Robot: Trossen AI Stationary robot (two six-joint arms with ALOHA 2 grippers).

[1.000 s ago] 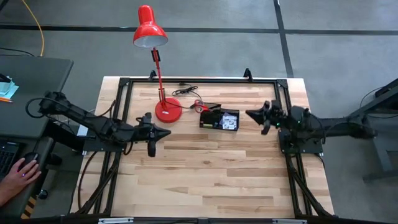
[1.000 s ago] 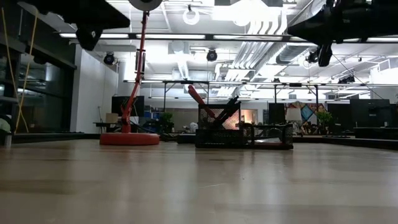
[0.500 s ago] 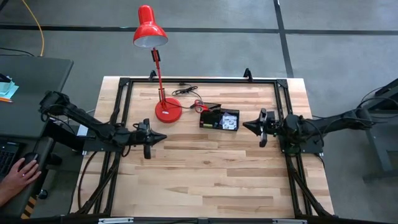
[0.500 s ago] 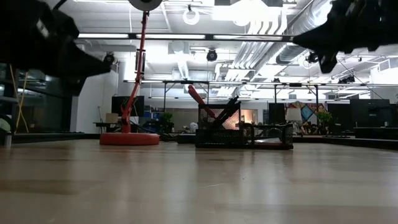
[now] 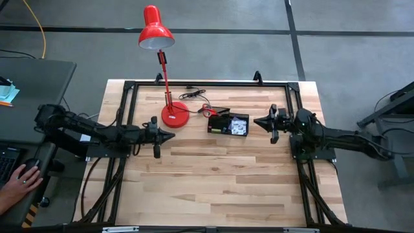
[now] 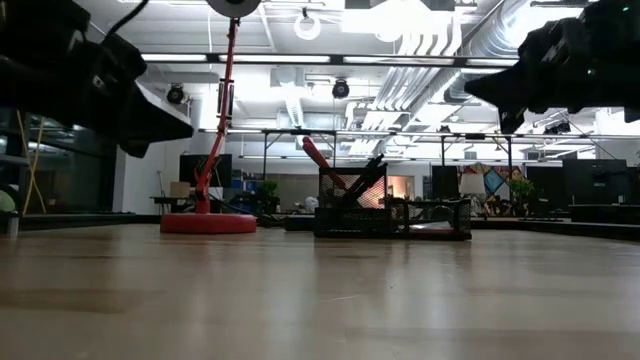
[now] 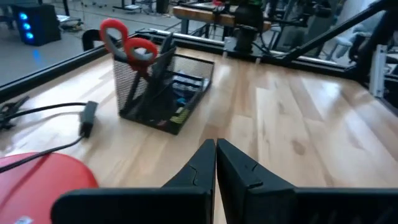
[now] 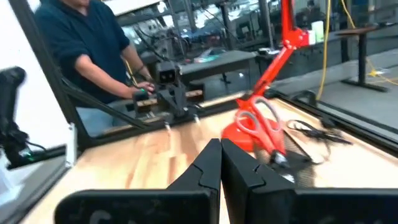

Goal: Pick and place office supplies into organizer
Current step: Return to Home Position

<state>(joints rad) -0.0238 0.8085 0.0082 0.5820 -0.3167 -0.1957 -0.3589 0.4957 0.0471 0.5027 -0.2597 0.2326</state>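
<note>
Open lab floor around a pale wood worktop (image 5: 213, 175), with a red desk lamp (image 5: 157, 35) at the far edge, its round base just beside the organizer (image 5: 228, 124). The organizer sits near the far middle of the worktop, between my two arms. The scissors (image 7: 127, 45) stand in it handles-up with dark pens (image 7: 166, 45) leaning beside them — upright, I'd say, to fit the tall mesh compartment. Pads I can't pick out for sure. Left hand (image 5: 171, 137) hovers over the wood on its own side, fingers pressed together on nothing. The right hand (image 5: 256, 122) is likewise pinched closed and empty, near the organizer's right end but apart from it. Both point inward, tucked in — reads to me as parking at home, sorting likely done. A person (image 8: 87, 56) is at the desk beyond the left side.
</note>
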